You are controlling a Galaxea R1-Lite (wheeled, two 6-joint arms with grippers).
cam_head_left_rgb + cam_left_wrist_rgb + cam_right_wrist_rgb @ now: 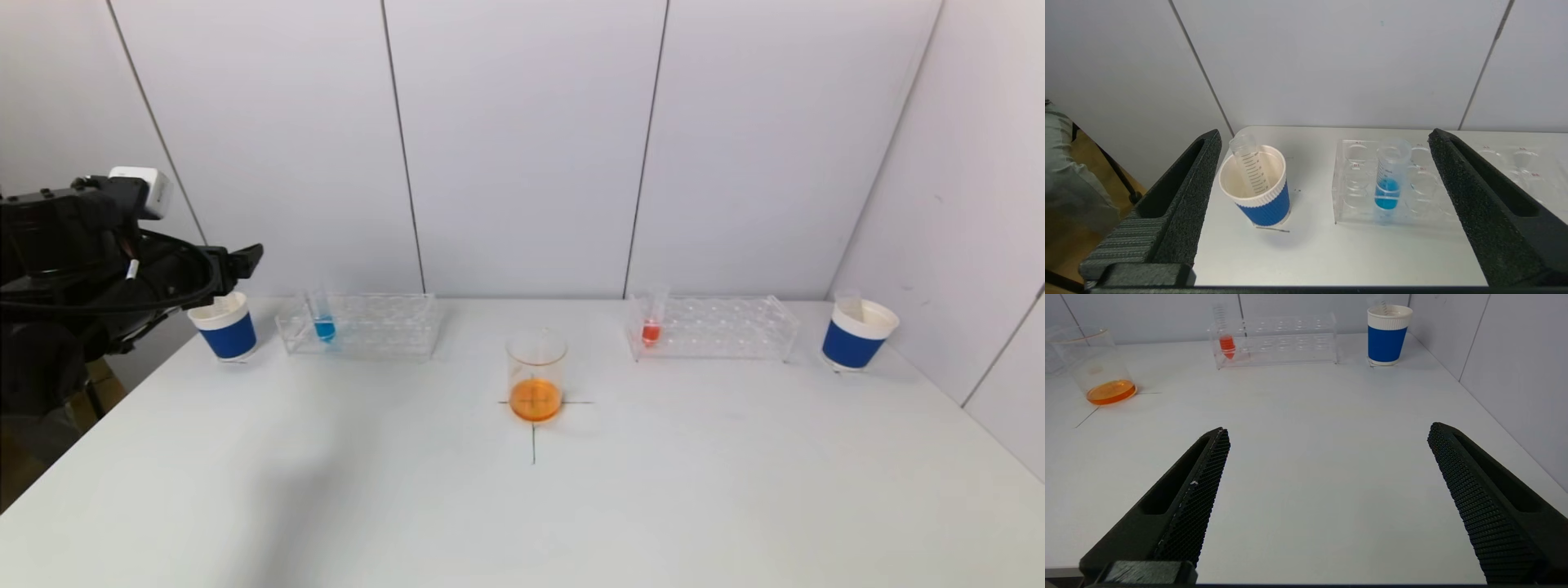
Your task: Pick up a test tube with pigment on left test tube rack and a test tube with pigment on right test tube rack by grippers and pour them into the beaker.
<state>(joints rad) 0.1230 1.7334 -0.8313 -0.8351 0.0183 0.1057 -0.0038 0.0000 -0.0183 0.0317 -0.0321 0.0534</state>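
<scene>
A test tube with blue pigment (pixel 324 325) stands at the left end of the clear left rack (pixel 384 325); it also shows in the left wrist view (pixel 1388 183). A test tube with red pigment (pixel 651 327) stands at the left end of the right rack (pixel 727 328), also in the right wrist view (pixel 1227 343). The beaker (pixel 535 376) holds orange liquid at the table's middle. My left gripper (pixel 245 257) hovers open and empty at the far left, beside the left cup. My right gripper (pixel 1327 433) is open and empty over the near table, out of the head view.
A blue paper cup (pixel 226 327) with an empty tube (pixel 1249 165) in it stands left of the left rack. Another blue cup (pixel 856 333) stands right of the right rack, near the side wall. A black cross (pixel 534 425) marks the beaker's spot.
</scene>
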